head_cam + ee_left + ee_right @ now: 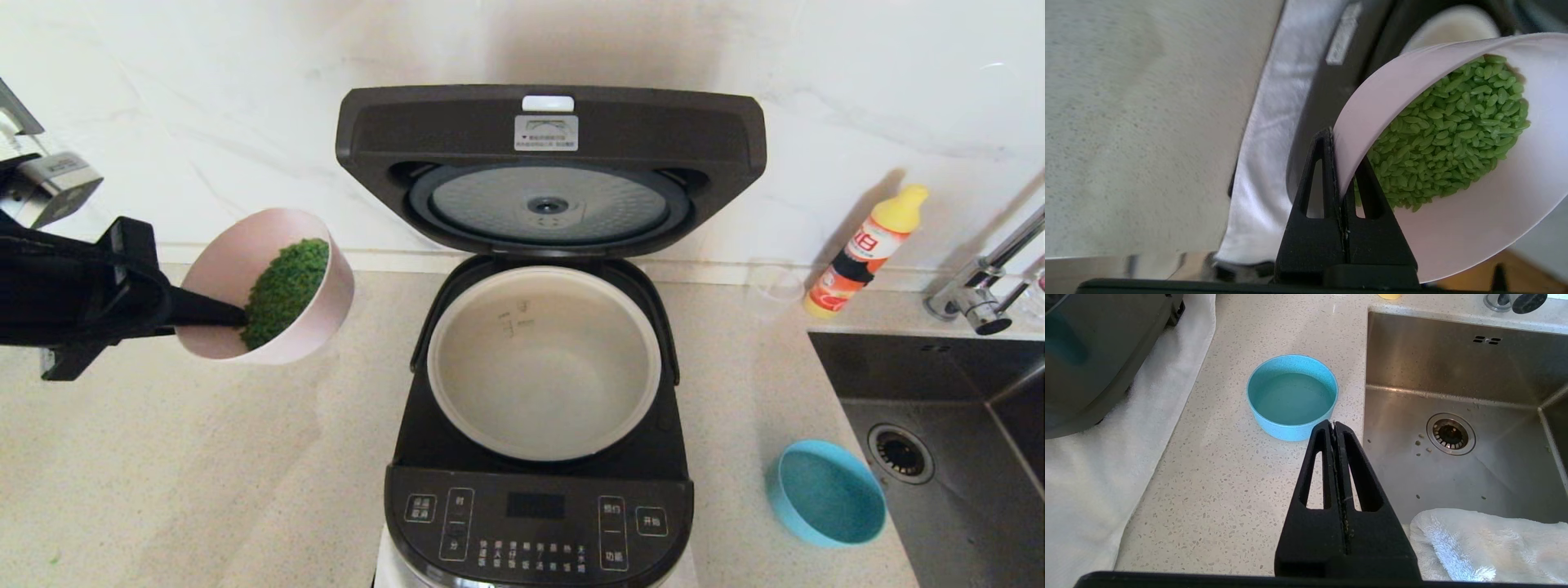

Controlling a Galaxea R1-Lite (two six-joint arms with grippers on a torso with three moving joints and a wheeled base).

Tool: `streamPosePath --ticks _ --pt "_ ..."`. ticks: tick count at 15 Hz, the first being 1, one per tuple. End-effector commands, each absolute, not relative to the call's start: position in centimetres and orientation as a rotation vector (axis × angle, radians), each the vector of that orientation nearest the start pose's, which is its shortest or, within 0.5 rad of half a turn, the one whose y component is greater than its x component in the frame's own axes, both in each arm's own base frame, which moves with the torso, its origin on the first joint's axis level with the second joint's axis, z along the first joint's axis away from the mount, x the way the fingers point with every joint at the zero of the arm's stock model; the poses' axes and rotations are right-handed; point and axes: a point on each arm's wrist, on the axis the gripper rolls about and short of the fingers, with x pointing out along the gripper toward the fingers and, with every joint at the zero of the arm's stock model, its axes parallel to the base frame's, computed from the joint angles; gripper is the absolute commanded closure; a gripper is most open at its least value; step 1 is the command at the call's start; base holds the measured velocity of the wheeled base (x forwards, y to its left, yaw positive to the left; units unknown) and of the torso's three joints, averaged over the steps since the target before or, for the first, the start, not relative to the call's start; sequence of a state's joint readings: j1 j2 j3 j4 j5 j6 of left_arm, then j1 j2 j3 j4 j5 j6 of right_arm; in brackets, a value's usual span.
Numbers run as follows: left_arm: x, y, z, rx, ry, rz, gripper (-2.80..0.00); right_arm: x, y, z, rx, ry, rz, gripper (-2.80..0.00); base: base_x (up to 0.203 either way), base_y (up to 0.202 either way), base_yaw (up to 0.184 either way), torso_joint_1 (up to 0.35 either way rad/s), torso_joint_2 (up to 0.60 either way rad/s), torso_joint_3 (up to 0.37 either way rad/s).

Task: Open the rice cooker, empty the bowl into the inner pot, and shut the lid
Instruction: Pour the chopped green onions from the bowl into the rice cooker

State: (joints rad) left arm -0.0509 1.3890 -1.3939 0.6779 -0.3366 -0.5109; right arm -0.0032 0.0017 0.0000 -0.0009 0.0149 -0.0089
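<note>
Speckled beige counter (204, 490) against a white marble wall (857, 82), with the cooker (539, 523) as landmark at centre.

Far left of the cooker: left gripper (233, 314), clamped on the near rim of a pink bowl (314, 327), one finger inside, one outside. Bowl held in the air, tilted toward the cooker, green grains (286, 290) heaped against its lower side, none spilling. Same pinch in the left wrist view (1340, 179), grains (1453, 130) piled in the bowl (1474, 228).

Centre: cooker open, lid (551, 131) standing upright behind the pot (543, 359), dimpled silver disc (549, 204) facing forward. Pot seated in the cooker, pale inside, nothing in it. White cloth (1261, 171) under the cooker.

Right of the cooker: blue bowl (824, 494) on the counter, near the front corner. Behind it, a clear cup (774, 287) and an orange bottle (865, 249) by the wall. Further right, a steel sink (963, 506) with a tap (984, 286).

Right gripper (1334, 428) seen only in its wrist view: fingers pressed together on nothing, hanging above the counter just short of the blue bowl (1292, 396), beside the sink (1453, 375).
</note>
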Motion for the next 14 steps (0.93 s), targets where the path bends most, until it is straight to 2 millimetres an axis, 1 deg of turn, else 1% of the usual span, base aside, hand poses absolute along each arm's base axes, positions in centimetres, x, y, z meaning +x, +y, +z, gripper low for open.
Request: streamPosePath --ticks 1,6,7,9,12,14 --pt "21.0 -3.8 30.9 -0.528 0.790 -0.225 0.00 -2.3 0.0 7.6 -0.009 0.000 0.012 0.00 0.000 0.000 0.000 0.000 0.00 0.000" --pt "22.3 -8.9 30.0 -0.379 0.836 -0.281 0.00 -2.3 0.0 7.6 -0.009 0.000 0.012 0.00 0.000 0.000 0.000 0.000 0.00 0.000" --pt "22.7 -9.6 29.9 -0.362 0.838 -0.283 0.00 -2.3 0.0 7.6 -0.009 0.000 0.012 0.00 0.000 0.000 0.000 0.000 0.00 0.000" --pt "23.8 -10.7 30.1 -0.349 0.825 -0.292 0.00 -2.3 0.0 7.5 -0.009 0.001 0.012 0.00 0.000 0.000 0.000 0.000 0.00 0.000" --pt "24.4 -12.5 30.9 -0.340 0.804 -0.343 0.00 -2.3 0.0 7.6 -0.009 0.000 0.012 0.00 0.000 0.000 0.000 0.000 0.00 0.000" --pt "24.3 -13.9 30.9 -0.320 0.806 -0.377 0.00 -2.3 0.0 7.5 -0.009 0.003 0.012 0.00 0.000 0.000 0.000 0.000 0.00 0.000"
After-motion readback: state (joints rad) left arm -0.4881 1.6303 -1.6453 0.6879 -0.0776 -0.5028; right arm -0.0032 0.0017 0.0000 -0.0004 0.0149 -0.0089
